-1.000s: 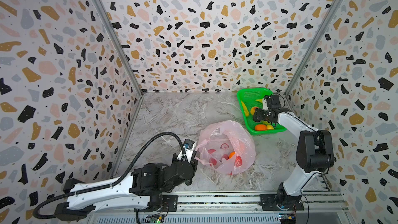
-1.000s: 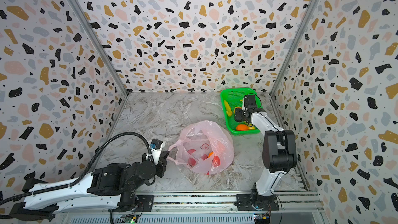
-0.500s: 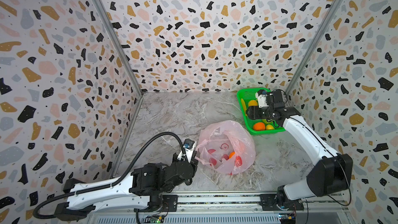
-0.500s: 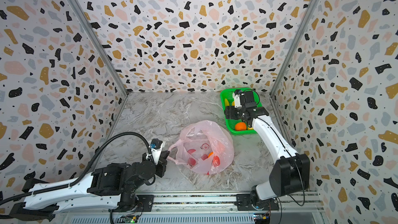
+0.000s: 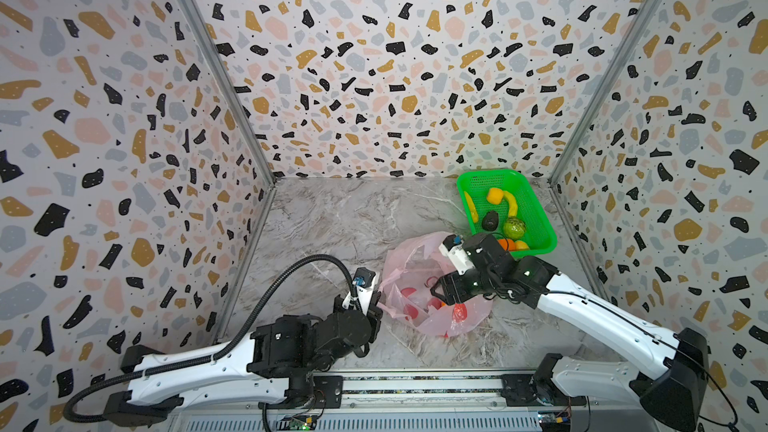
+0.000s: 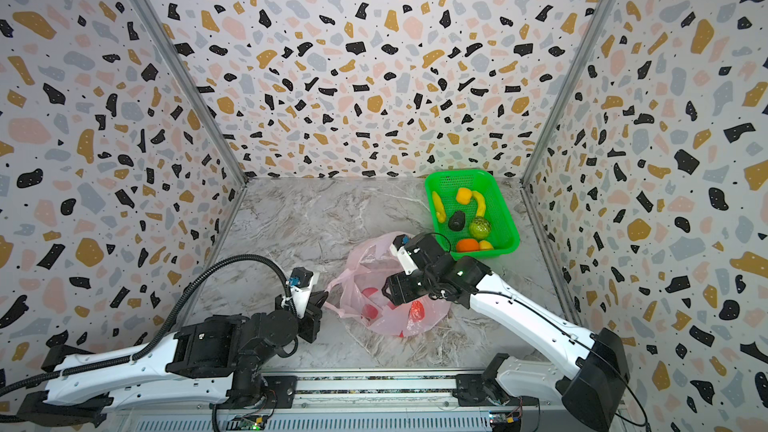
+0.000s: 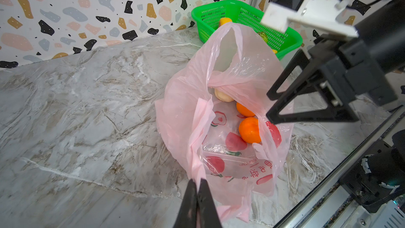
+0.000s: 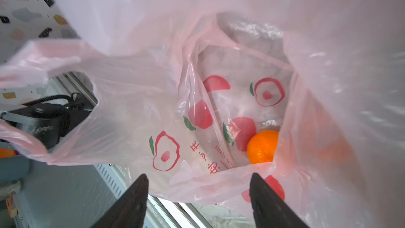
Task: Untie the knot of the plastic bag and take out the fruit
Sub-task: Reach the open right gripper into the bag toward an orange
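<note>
The pink plastic bag (image 5: 409, 268) (image 6: 365, 268) lies on the marble floor with its mouth open, and no knot shows. My left gripper (image 7: 197, 182) (image 5: 377, 311) is shut on a handle strip of the bag (image 7: 197, 128). Inside the bag lie fruit: two orange tangerines (image 7: 248, 130) (image 7: 244, 109) and a pale one (image 7: 222, 96). My right gripper (image 8: 198, 177) (image 5: 435, 290) (image 6: 386, 289) hangs open over the bag's mouth, holding nothing. The right wrist view shows one tangerine (image 8: 262, 146) inside the bag.
A green mesh basket (image 5: 490, 174) (image 6: 457, 174) (image 7: 219, 3) stands at the back right, next to the bag. It holds a dark avocado (image 5: 490, 220), a bumpy green fruit (image 5: 514, 227), a tangerine (image 5: 505, 244) and yellow pieces. Patterned walls close in three sides.
My right arm has swung from the basket to above the bag's mouth, jaws a little narrower. The left gripper has kept its hold and place.
</note>
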Controlling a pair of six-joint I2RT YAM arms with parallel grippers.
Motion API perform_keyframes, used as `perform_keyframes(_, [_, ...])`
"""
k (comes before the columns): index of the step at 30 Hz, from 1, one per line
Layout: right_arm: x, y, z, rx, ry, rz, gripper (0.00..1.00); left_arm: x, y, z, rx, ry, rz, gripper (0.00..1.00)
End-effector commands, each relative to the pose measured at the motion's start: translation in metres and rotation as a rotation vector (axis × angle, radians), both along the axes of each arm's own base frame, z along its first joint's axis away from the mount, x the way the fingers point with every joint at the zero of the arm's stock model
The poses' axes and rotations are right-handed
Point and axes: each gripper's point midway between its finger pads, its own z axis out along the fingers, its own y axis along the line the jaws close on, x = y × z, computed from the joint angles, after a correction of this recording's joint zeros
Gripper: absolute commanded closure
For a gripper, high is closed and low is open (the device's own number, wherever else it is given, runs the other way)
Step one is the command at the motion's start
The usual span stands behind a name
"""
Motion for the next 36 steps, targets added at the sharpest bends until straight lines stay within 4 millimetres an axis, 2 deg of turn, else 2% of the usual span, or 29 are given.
perform_keyframes(1, [0.010,0.024,0.000,0.035,-0.038,-0.014,0.27,-0.001,-0.004,0.001,-0.012,-0.007,-0.014,1.00])
perform_keyframes(4, [0.019,0.034,-0.015,-0.017,-0.071,-0.010,0.27,-0.001,-0.004,0.000,-0.011,-0.004,-0.015,1.00])
perform_keyframes(8, [0.025,0.029,-0.046,-0.131,-0.058,-0.014,0.23,-0.001,-0.004,0.000,-0.014,-0.006,-0.012,1.00])
perform_keyframes(10, [0.020,0.023,-0.064,-0.188,-0.026,-0.002,0.20,-0.001,-0.003,0.000,-0.013,-0.006,-0.013,1.00])
perform_keyframes(12, [0.015,0.013,-0.073,-0.249,-0.017,-0.011,0.14,-0.001,-0.002,0.000,-0.014,-0.006,-0.010,1.00])
perform_keyframes(15, [0.007,-0.001,-0.073,-0.311,-0.028,-0.042,0.04,-0.001,-0.001,-0.001,-0.015,-0.005,-0.009,1.00])
perform_keyframes(17, [-0.001,-0.007,-0.076,-0.310,-0.006,-0.050,0.03,-0.001,-0.001,-0.002,-0.017,-0.004,-0.010,1.00])
perform_keyframes(25, [-0.030,-0.029,-0.115,-0.345,0.116,-0.054,0.02,-0.001,0.000,-0.003,-0.016,-0.004,-0.011,1.00])
perform_keyframes(30, [-0.027,-0.028,-0.111,-0.345,0.098,-0.055,0.02,-0.002,-0.001,-0.004,-0.019,-0.002,-0.014,1.00])
perform_keyframes(36, [-0.002,0.003,-0.066,-0.246,-0.003,-0.051,0.02,-0.002,-0.004,-0.005,-0.010,0.000,-0.022,1.00])
